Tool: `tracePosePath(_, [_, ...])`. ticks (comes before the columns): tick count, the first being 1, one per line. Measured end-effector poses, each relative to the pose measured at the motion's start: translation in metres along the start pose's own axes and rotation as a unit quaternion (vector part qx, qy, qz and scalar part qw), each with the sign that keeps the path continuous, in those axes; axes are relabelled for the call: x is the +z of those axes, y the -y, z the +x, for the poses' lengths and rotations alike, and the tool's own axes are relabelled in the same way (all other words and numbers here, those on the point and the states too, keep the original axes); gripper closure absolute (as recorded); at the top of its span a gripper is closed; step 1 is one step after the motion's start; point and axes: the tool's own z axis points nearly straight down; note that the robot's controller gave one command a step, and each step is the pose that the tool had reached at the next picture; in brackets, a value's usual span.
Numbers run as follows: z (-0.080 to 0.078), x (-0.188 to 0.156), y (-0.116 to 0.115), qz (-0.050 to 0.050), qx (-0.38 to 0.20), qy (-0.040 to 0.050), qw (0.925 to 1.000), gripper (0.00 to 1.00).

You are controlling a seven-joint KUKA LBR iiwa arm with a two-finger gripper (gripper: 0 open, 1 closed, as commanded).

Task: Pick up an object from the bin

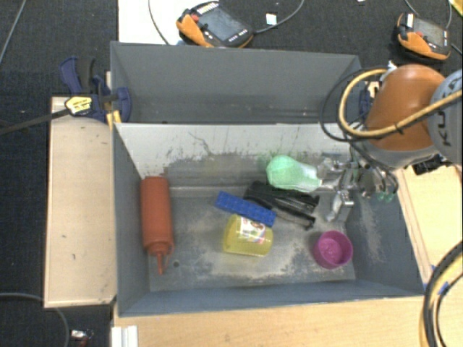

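Note:
My gripper (334, 194) hangs at the right side of the bin, its metal fingers pointing down and left. A pale green soft lump (290, 173) lies right against its left side, touching or nearly so; whether it sits between the fingers I cannot tell. A black tool (283, 201) lies just below the green lump, left of the fingers. A purple cup (332, 249) stands on the floor below the gripper.
A blue flat block (244, 208) rests on a yellow jar (248, 237) at the middle of the bin. A red-brown squeeze bottle (156, 217) lies along the left wall. The arm with its orange cover enters from the right.

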Motion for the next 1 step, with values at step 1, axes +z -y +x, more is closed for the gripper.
tracePosePath(1, [-0.0013, -0.0040, -0.0006, 0.000, -0.002, 0.0026, 1.0000, 0.00])
